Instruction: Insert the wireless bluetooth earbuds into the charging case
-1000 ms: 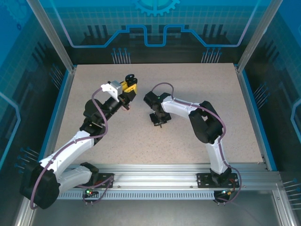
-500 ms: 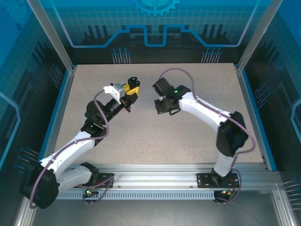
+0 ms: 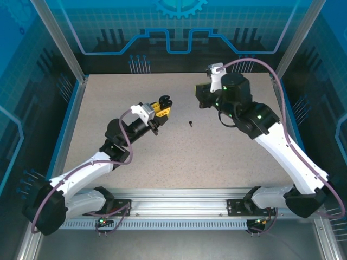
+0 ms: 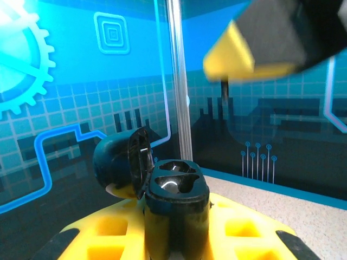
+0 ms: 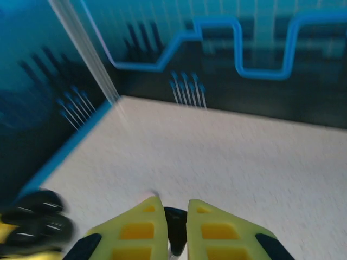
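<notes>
My left gripper [image 3: 161,106] is shut on a black charging case [image 3: 165,100] and holds it above the table's middle. In the left wrist view the case [image 4: 176,203] stands upright between the yellow fingers [image 4: 103,233]. Its lid [image 4: 120,161] is flipped open to the left, and both wells look empty. My right gripper [image 5: 175,205] is raised at the back right and is shut on a small black earbud [image 5: 176,233]. Another tiny black earbud [image 3: 191,123] lies on the table between the arms. The pale earbuds are out of view.
The speckled table [image 3: 217,157] is ringed by a blue rim and aluminium posts [image 3: 70,49], with clear blue walls behind. A blurred yellow and black finger [image 4: 265,38] hangs above the case in the left wrist view. The held case and left gripper show at the lower left [image 5: 35,222] in the right wrist view.
The right arm has lifted off the table's middle and swung up toward the back right, leaving one black earbud lying there. The left gripper has carried the case slightly rightward.
</notes>
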Available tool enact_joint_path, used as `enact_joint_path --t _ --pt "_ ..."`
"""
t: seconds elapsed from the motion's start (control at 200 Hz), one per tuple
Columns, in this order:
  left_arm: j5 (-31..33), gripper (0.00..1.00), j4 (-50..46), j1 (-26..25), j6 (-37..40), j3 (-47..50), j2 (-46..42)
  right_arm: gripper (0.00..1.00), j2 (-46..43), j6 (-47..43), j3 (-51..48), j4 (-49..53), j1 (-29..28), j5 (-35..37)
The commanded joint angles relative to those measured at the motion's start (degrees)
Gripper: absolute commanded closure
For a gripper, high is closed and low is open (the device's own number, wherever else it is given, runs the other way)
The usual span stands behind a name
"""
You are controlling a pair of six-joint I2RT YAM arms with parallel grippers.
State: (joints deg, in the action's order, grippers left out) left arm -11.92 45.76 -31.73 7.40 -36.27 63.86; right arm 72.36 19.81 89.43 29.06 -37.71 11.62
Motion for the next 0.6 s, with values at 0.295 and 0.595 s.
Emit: enact_joint_path --t 0.295,0.595 --pt "-2.84 1.0 1.71 -5.1 4.55 -8.69 6.23 0.92 -3.23 -6.19 -5.62 -15.71 -2.72 -13.92" --pt "-2.49 1.0 0.16 -5.31 4.98 -9.25 6.46 0.92 -2.18 -9.28 -6.61 -11.38 -5.08 -13.23"
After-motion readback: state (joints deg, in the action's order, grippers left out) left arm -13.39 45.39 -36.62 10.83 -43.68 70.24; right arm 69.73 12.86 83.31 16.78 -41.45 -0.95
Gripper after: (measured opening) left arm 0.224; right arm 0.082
